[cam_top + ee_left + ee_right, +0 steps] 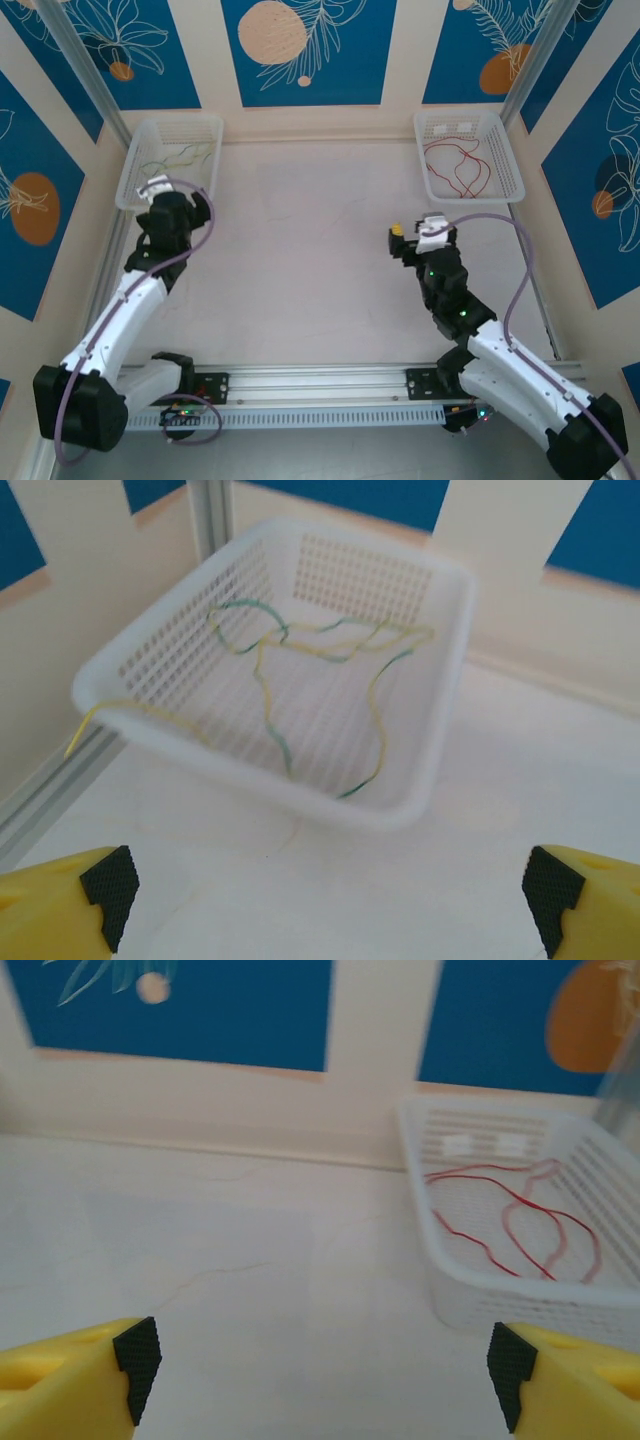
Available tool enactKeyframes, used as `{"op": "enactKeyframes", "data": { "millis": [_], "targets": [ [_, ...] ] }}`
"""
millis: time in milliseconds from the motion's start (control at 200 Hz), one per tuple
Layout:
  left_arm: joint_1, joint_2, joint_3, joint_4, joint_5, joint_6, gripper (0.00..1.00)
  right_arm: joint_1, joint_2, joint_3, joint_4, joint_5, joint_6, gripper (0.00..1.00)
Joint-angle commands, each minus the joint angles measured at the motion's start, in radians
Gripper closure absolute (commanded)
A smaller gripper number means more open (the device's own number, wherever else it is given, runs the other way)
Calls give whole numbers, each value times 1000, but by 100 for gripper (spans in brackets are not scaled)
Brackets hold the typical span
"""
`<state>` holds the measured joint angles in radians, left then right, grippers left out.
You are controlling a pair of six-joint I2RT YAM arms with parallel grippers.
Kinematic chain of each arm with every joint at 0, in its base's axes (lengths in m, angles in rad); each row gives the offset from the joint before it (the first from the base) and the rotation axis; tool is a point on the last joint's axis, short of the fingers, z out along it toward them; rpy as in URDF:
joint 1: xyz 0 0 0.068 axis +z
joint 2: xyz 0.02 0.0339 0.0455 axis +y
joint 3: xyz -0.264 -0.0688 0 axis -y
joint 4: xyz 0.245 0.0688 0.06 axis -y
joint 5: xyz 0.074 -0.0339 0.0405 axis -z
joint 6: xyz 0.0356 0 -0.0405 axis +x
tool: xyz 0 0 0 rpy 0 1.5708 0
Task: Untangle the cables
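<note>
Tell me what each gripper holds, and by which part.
Nothing. The left gripper and right gripper both stand open and empty; the cables lie in the baskets.

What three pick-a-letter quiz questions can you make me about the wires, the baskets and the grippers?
1. Where are the red cables?
A) in the right basket
B) on the table
C) in a gripper

2. Which colours are the cables in the left basket?
A) red and blue
B) green and yellow
C) all orange

3. How is the left gripper?
A) shut on a cable
B) shut and empty
C) open and empty

Answers:
1 A, the red strands lie inside its white walls.
2 B, green and yellow strands cross on its floor.
3 C, its fingers stand wide apart with nothing between them.
</note>
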<state>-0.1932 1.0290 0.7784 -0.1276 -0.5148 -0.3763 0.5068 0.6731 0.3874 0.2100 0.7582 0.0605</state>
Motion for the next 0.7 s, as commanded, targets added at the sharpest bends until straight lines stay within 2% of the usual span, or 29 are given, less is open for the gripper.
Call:
{"op": "enactKeyframes", "data": {
  "millis": [0,160,275,340,410,525,575,650,695],
  "targets": [
    [-3,-69,-97,35,-88,95,0,-109,-62,-51,30,-47,136,11],
    [-8,-137,-172,6,-219,64,0,-259,-88,-76,-56,-103,268,11],
    [-18,-165,-297,113,-224,91,0,-274,-47,-101,-8,-147,192,10],
    [-22,-173,-360,164,-238,105,0,-280,25,-107,19,-118,161,10],
    [-25,-181,-442,297,-229,175,0,-307,109,-109,52,-96,151,10],
    [-24,-153,-597,635,-180,326,0,-376,254,-120,169,-180,159,10],
    [-23,-109,-605,683,-167,357,0,-401,327,-125,243,-225,155,11],
    [-23,-9,-586,741,-164,402,0,-406,429,-96,290,-196,160,13],
    [-19,41,-567,764,-115,424,0,-408,476,-82,334,-212,142,13]
  ]
}}
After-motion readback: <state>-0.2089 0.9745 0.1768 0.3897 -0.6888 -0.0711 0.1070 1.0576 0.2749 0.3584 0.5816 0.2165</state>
